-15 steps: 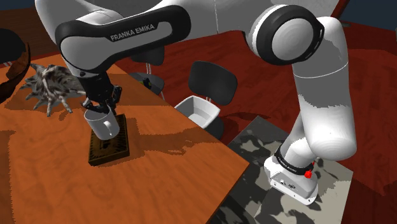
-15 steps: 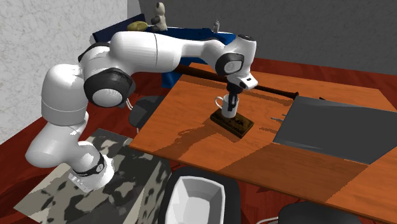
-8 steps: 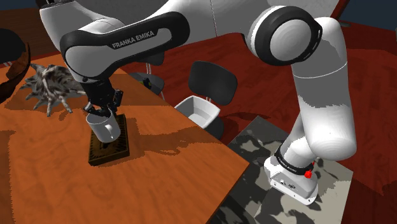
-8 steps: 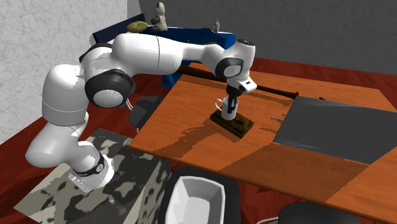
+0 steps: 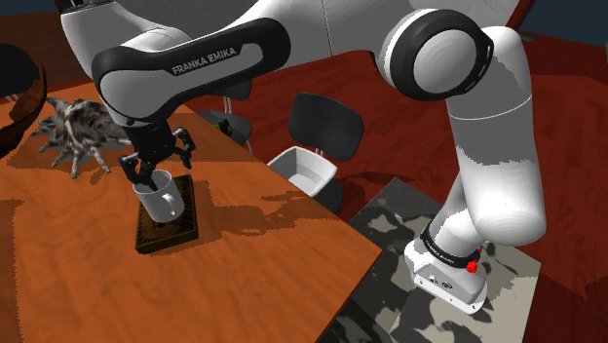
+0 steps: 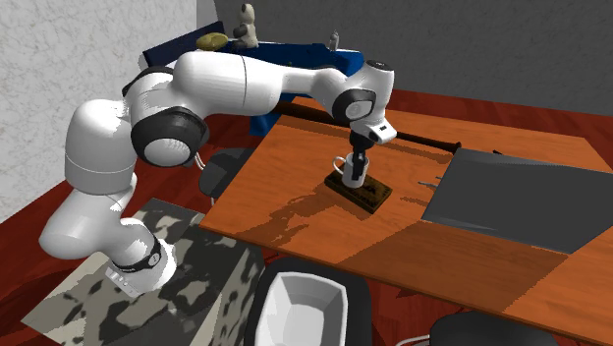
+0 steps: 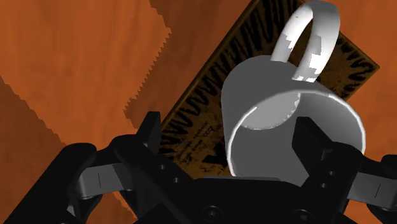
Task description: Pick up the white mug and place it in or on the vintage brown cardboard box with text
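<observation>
The white mug [image 5: 162, 198] stands upright on the flat brown box [image 5: 173, 230] printed with dark lettering, its handle turned away from the arm's hand. Its open mouth shows a plain grey inside. Straight above the box, the gripper [image 5: 156, 164] has its jaws spread wide. One finger [image 7: 149, 137] stands clear outside the mug wall. The other finger [image 7: 316, 147] hangs over the mouth, and contact there is hard to judge. Beyond the table [image 5: 273, 248] edge nearest the box sits a white bin [image 5: 304, 171].
</observation>
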Tool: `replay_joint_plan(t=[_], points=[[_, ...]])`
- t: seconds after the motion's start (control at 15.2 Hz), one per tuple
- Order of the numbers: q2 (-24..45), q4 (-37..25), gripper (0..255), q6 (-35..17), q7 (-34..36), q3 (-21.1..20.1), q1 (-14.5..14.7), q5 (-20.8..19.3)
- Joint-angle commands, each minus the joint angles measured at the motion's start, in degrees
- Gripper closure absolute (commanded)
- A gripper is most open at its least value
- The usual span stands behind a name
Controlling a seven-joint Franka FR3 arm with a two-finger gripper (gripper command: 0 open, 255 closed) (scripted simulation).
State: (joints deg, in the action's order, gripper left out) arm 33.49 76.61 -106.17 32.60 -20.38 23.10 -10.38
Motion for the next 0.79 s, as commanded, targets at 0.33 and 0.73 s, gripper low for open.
replay_joint_plan(t=[0.33, 0.73], points=[[-0.3, -6.9, 0, 7.1, -0.4, -0.2, 0.6, 0.3], [-0.3, -6.9, 0, 7.1, -0.4, -0.2, 0.6, 0.3]])
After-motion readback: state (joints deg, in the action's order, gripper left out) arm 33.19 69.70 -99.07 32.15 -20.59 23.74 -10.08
